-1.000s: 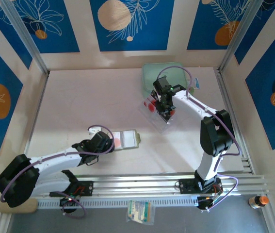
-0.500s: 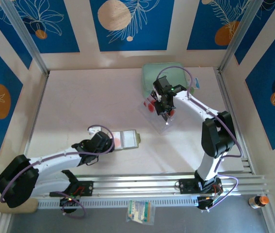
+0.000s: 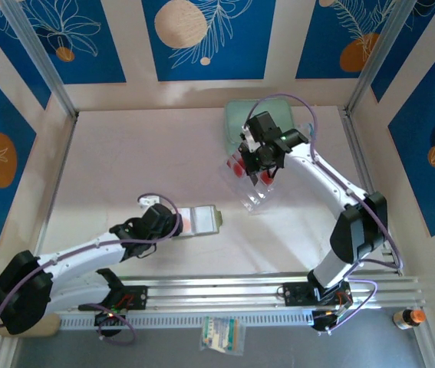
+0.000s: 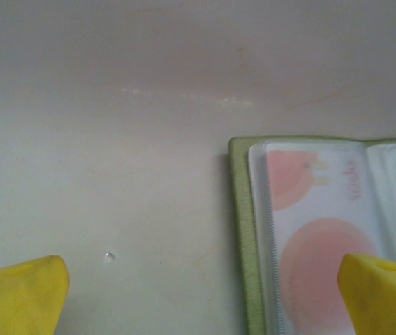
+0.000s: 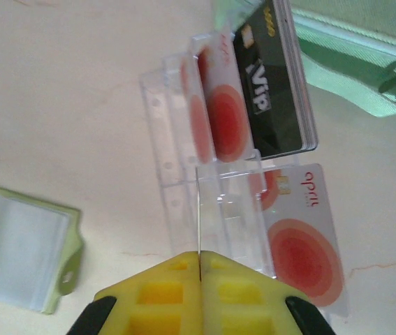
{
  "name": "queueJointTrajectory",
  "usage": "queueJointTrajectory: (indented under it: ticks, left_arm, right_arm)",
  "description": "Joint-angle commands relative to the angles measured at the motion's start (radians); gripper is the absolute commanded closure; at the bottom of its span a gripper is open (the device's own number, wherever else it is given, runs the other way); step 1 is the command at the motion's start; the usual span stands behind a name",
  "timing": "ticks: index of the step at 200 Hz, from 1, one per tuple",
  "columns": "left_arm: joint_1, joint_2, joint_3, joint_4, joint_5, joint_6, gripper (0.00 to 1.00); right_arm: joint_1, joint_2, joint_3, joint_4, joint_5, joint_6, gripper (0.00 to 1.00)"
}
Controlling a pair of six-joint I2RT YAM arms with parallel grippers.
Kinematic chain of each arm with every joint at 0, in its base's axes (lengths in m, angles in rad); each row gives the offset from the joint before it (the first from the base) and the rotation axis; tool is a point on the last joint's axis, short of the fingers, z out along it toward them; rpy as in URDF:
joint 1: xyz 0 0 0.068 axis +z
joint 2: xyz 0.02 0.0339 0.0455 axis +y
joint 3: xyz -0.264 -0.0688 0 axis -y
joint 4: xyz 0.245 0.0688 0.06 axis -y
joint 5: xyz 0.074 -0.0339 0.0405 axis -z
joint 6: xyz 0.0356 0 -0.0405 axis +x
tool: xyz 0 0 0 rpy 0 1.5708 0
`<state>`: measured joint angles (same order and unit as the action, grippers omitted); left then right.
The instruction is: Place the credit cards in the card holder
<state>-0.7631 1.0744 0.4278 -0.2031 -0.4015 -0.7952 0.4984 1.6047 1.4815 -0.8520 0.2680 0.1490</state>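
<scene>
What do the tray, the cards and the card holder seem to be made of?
The tray looks like clear hard plastic: the table shows through it and its edges glint. The cards seem to be glossy plastic, flat with a sheen. The card holder has a matte olive-green cover, perhaps faux leather or fabric, with clear, soft-looking plastic sleeves inside.

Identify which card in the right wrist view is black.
The card marked VIP, in the clear tray on the side nearest the mint-green case; the others in the tray are pale with red circles.
</scene>
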Motion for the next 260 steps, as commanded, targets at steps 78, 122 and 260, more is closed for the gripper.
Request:
queueJointTrajectory:
  ticks: [78,122,260]
  left_arm:
    - [0.007,0.115,0.092,-0.03,0.007,0.07,0.01]
    - [0.007,0.159,0.07,-0.031,0.009,0.052,0.02]
    - [0.007,0.172,0.044,-0.12,-0.031,-0.015,0.03]
  right_arm:
    - [0.063,-0.179,-0.542,0.807,-0.538,0.537,1.0]
    - [0.186,-0.079,-0.692,1.1,-0.483,0.655,1.0]
    - [0.261,0.096,-0.791,1.39,-0.362,0.797,1.0]
